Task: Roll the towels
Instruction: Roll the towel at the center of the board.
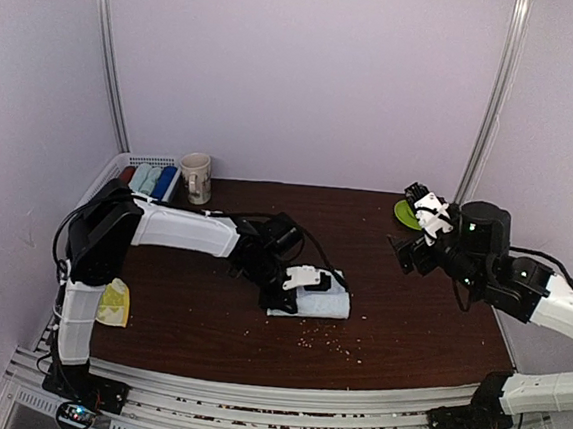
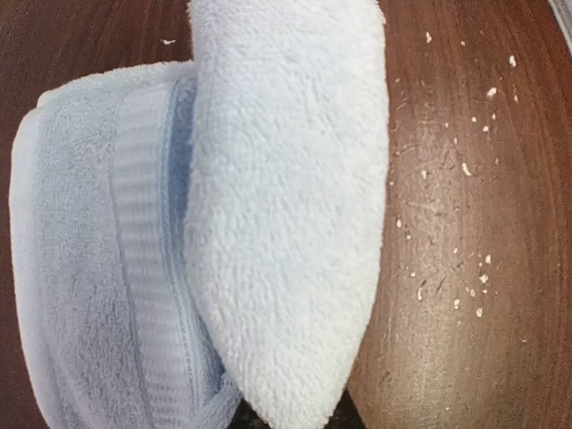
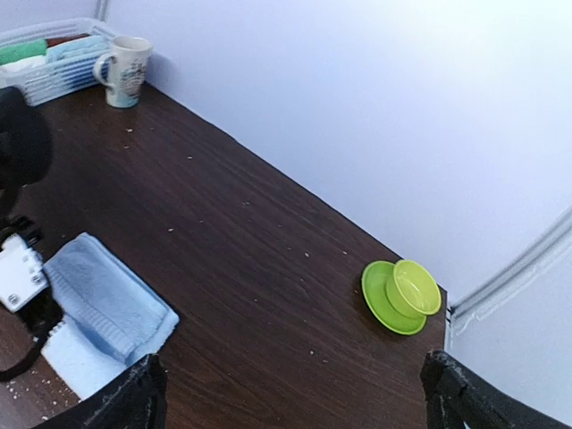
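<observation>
Near the middle of the top view, the left arm (image 1: 180,230) stretches from its base at the lower left, rises to a bent elbow, then runs rightward and dips at the wrist onto the table (image 1: 407,325). Its left gripper (image 1: 284,297) points down at the left end of the pale blue towel (image 1: 324,303), which lies partly folded at the centre of the frame, a little below the middle. In the left wrist view a thick flap of that towel (image 2: 286,223) rises toward the lens and narrows at the bottom edge between the dark fingers, so the claw looks clenched on the cloth; the grip itself is mostly hidden by the flap.

At the right of the top view the right arm (image 1: 503,269) is lifted clear of the table, its wrist turned toward the upper left. The right gripper (image 3: 298,398) stands released, fingertips (image 3: 134,402) spread wide with nothing between them. A yellow-green towel (image 1: 113,303) lies crumpled at the lower left beside the left arm's upright. A white basket (image 1: 110,171) and mug (image 1: 195,176) sit at the upper left; a green bowl (image 3: 416,286) rests on a green plate (image 3: 380,306).
</observation>
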Robot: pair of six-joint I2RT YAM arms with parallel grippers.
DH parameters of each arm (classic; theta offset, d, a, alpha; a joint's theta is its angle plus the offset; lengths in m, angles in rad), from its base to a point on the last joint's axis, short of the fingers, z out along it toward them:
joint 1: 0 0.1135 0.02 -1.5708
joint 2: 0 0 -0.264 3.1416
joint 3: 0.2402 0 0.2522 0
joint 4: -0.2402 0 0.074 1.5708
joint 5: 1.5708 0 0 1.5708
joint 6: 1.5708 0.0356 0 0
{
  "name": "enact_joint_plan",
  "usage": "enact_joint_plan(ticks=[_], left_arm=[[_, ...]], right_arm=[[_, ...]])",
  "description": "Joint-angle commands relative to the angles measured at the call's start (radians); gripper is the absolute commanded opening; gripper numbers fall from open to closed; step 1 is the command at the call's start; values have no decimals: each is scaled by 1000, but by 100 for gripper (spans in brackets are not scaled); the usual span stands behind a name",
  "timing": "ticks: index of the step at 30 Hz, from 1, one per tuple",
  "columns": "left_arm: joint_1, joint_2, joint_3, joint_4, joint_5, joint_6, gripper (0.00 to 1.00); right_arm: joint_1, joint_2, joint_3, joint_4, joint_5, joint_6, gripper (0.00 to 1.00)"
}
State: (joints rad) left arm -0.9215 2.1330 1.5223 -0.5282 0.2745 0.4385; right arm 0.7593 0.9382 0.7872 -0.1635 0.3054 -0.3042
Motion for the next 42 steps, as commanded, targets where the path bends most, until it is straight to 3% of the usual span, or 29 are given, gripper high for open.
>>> enact_joint_plan(ticks=[1,5,10,14,20,29,32,37,42], left_arm=[[54,192,60,-316,178,6,0],[81,272,130,-388,247,2,0],[88,302,151,-405,286,14,0],[97,313,155,-426,295,21,0],[107,313,139,-429,287,21,0],[107,304,137,-435,273,20,0],[107,303,134,-435,271,20,0],[107,299,121,-437,261,22,0],[107,295,111,-432,249,23,0]], right_arm=[[98,58,6,-41,-97,-109,100],[238,95,-92,-12,-129,-237,100],[363,222,-118,12,-15,-288,97],[411,325,-142,127,90,-324,95],[424,506,-144,335,246,-404,92],[421,746,-89,525,297,-549,93],[407,807,-45,508,275,-542,90],[366,882,16,470,264,-526,72],[335,922,57,412,228,-513,66]])
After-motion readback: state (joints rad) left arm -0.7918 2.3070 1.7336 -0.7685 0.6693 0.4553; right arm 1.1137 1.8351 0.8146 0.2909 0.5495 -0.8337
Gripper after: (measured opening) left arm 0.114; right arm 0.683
